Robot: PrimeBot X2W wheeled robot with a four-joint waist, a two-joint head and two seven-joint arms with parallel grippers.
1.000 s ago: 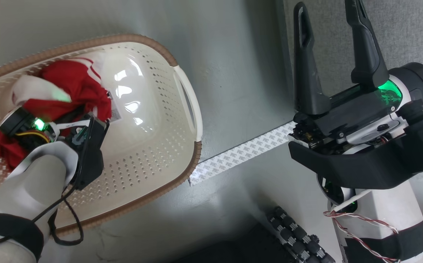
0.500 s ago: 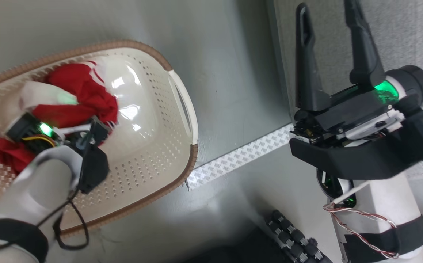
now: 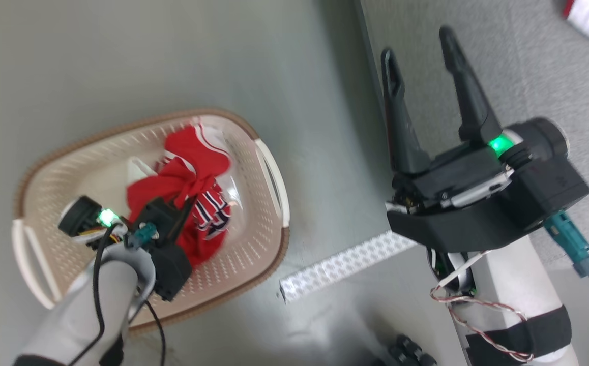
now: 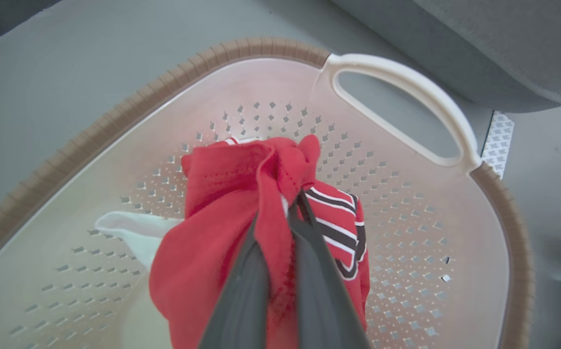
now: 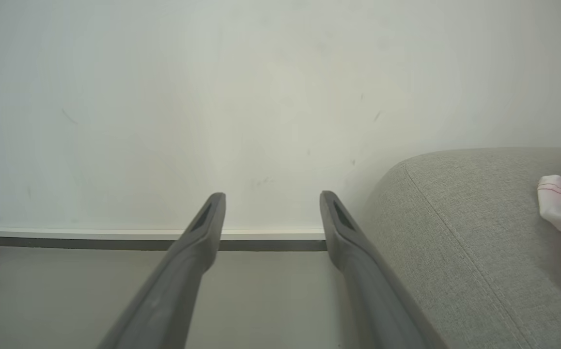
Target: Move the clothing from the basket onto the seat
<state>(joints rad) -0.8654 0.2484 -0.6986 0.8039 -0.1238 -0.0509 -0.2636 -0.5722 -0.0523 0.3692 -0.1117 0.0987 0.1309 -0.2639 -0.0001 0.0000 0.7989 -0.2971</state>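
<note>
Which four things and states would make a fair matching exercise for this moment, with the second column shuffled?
1. left gripper
2. right gripper
3. basket
4. loose garment

a. open, holding nothing
b. lying on the seat
c. standing on the floor
d. shut on the red clothing

Pairs: 1-d, 2-a, 3-c, 4-b.

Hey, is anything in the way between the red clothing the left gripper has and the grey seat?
The clothing, clamped in the left gripper, must clear the basket wall and handle. The open right gripper hovers at the seat edge, possibly in its path.
</note>
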